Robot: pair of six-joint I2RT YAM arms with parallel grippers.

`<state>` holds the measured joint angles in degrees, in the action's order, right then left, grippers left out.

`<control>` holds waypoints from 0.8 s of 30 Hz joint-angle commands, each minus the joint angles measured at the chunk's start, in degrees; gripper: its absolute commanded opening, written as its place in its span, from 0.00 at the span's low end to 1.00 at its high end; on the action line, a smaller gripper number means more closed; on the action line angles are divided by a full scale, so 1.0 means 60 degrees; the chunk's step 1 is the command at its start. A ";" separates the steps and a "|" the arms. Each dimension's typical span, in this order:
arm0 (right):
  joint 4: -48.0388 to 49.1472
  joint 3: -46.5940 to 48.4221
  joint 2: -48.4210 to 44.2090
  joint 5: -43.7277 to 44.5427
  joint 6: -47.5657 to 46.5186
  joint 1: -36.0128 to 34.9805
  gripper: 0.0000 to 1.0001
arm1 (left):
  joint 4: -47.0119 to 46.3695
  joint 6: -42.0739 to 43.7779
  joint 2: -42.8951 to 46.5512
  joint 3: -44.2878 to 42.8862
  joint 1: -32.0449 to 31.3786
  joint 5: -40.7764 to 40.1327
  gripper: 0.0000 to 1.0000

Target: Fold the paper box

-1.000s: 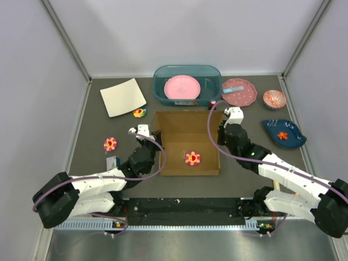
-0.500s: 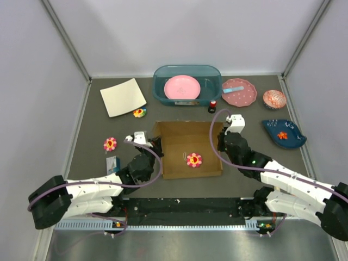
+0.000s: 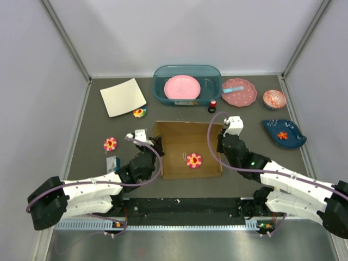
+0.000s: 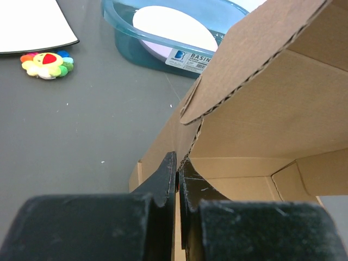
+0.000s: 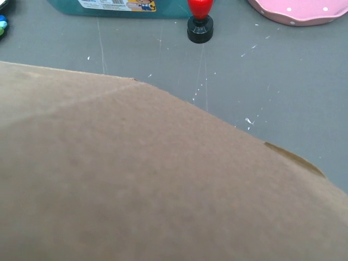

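One wall of the paper box [image 3: 185, 140] sits pinched in the left fingers [image 4: 163, 182]; right fingers [image 3: 222, 142], we cannot tell. Basin [image 4: 136, 46] label [image 4: 187, 57]: "BASIN".

Lab test cell, plain grey walls [image 3: 190, 32], metal-framed dark tabletop [image 3: 92, 125]

Brown paper box, open on top
The paper box [image 3: 185, 141] is plain brown cardboard, and its cut edges look wavy. It is held up over the middle of the worktop [image 3: 89, 163] with its low side walls standing up. The left end effector [image 4: 178, 173] pinches the thin left wall.
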<state>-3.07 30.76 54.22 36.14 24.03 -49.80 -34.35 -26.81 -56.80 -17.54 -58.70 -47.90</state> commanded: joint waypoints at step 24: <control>-0.1260 -0.0733 -0.0569 -0.0911 0.0169 -0.0328 0.17 | -0.0281 -0.1348 -0.0436 0.1341 -0.0354 0.1055 0.00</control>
<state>-4.29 28.10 51.81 35.57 22.94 -50.59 -38.52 -32.95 -59.00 -11.84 -59.77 -45.63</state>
